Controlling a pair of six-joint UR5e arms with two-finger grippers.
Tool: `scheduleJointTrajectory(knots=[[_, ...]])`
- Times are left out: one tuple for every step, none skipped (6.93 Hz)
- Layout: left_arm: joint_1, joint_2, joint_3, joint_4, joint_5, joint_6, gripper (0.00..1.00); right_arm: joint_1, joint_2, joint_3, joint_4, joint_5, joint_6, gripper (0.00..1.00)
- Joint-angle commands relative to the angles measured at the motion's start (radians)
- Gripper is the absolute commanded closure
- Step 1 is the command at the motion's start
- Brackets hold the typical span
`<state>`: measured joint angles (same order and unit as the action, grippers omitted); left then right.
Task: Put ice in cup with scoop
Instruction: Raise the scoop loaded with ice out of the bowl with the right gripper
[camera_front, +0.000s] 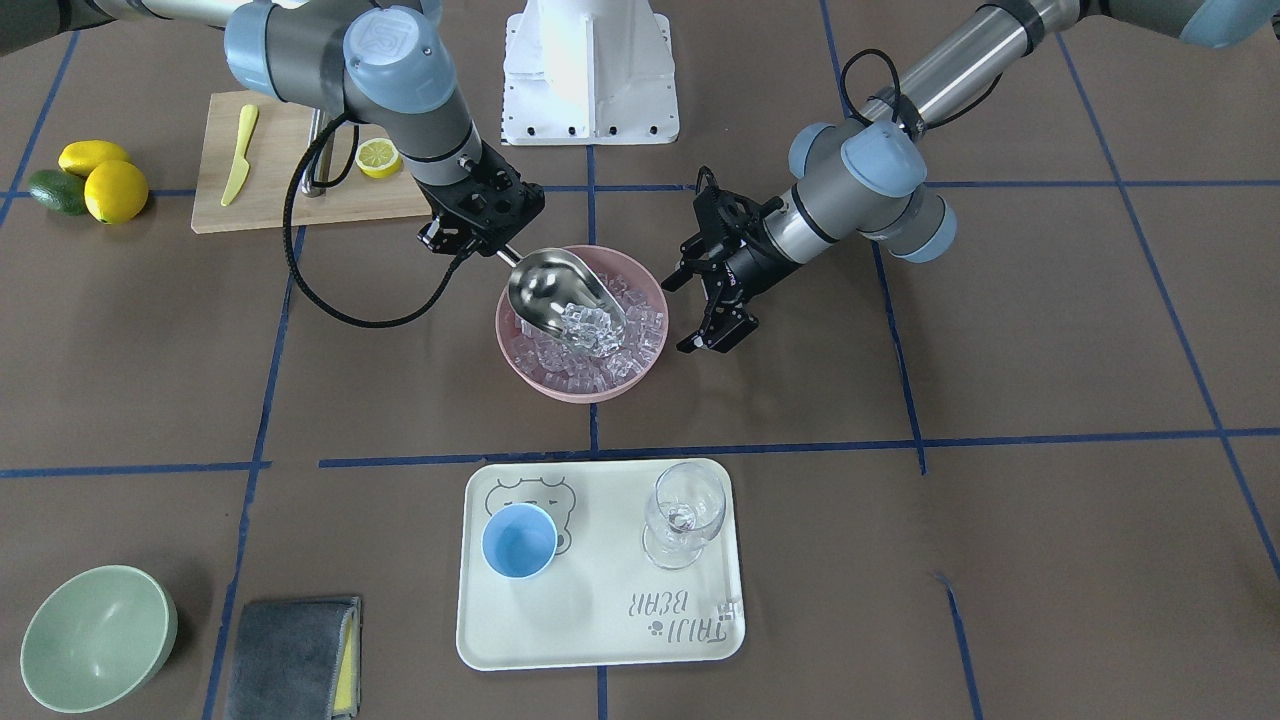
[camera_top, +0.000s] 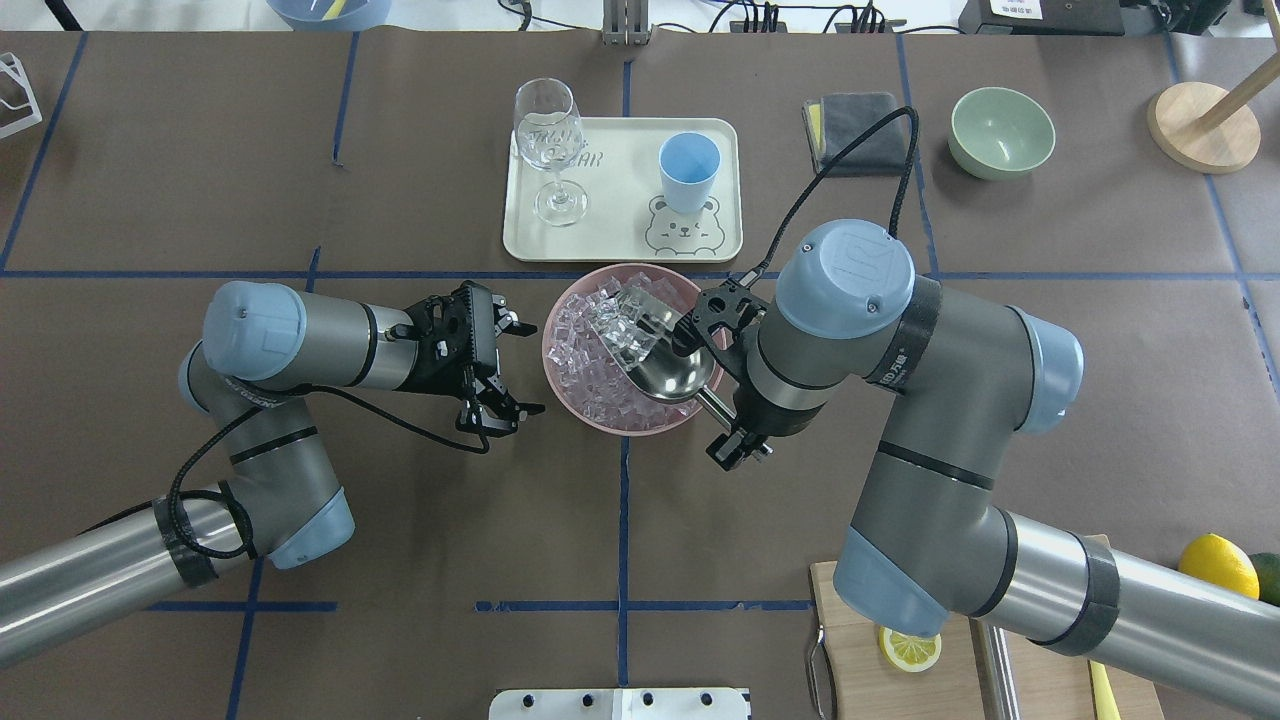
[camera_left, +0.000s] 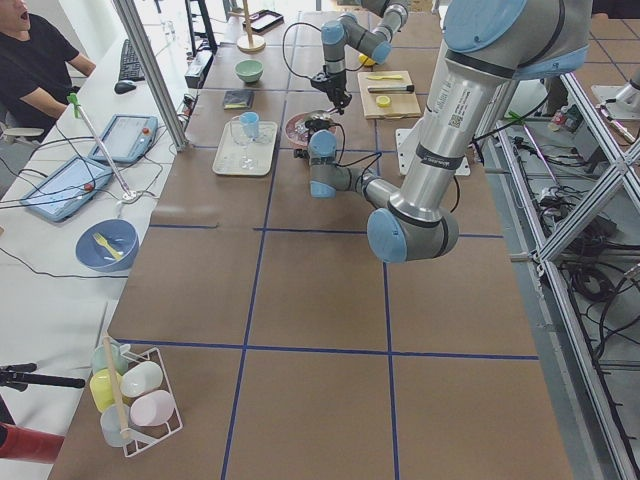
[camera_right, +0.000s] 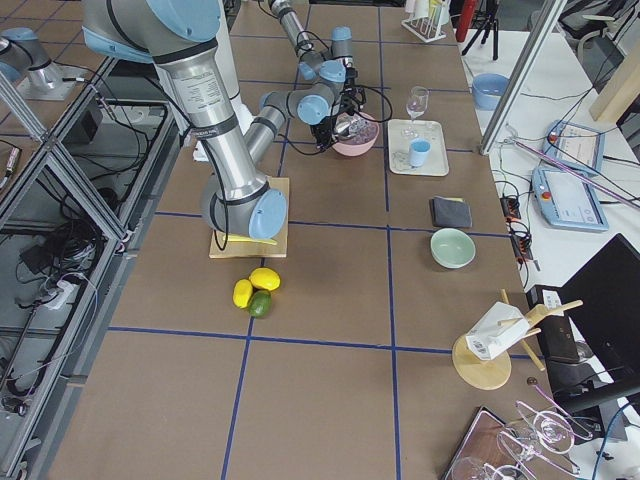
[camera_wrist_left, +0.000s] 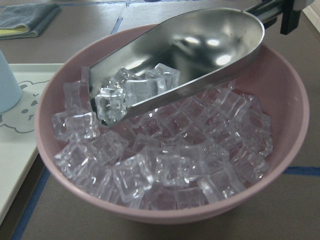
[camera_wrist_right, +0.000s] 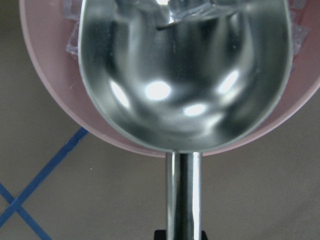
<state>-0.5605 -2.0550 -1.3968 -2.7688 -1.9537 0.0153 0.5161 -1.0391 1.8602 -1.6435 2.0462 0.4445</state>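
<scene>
My right gripper (camera_front: 482, 238) (camera_top: 716, 402) is shut on the thin handle of the steel scoop (camera_front: 560, 295) (camera_top: 668, 368) (camera_wrist_right: 185, 75). The scoop's trough lies tilted over the pink bowl (camera_front: 512, 345) (camera_top: 560, 392) (camera_wrist_left: 285, 125) and holds several clear ice cubes (camera_front: 592, 322) (camera_top: 625, 322) (camera_wrist_left: 130, 92) at its front end. More ice (camera_wrist_left: 175, 165) fills the bowl. My left gripper (camera_front: 685, 315) (camera_top: 526, 367) is open and empty, beside the bowl and apart from it. The light-blue cup (camera_front: 519, 540) (camera_top: 689, 165) stands upright on the cream tray (camera_front: 600, 620) (camera_top: 620, 235), beyond the bowl.
A clear wine glass (camera_front: 685, 510) (camera_top: 548, 140) stands on the same tray. A pale green bowl (camera_front: 95, 635) (camera_top: 1001, 130) and a grey cloth (camera_front: 295, 655) (camera_top: 865, 120) lie on my right. A cutting board (camera_front: 300, 190) and lemons (camera_front: 110, 185) are near my right arm's base.
</scene>
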Motion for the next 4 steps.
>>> scheduleJointTrajectory(knots=[[-0.002, 0.001, -0.004, 0.0, -0.001, 0.0, 0.0, 0.009, -0.013, 0.054, -0.015, 0.002, 0.008, 1.0], [-0.004, 0.002, -0.007, 0.002, -0.001, 0.0, 0.0, 0.034, -0.041, 0.092, -0.022, 0.003, 0.014, 1.0], [-0.006, 0.004, -0.007, 0.0, -0.001, 0.0, 0.0, 0.074, -0.053, 0.118, -0.063, 0.008, 0.014, 1.0], [-0.009, 0.006, -0.008, 0.0, -0.001, 0.0, 0.0, 0.116, -0.045, 0.123, -0.129, 0.012, 0.014, 1.0]])
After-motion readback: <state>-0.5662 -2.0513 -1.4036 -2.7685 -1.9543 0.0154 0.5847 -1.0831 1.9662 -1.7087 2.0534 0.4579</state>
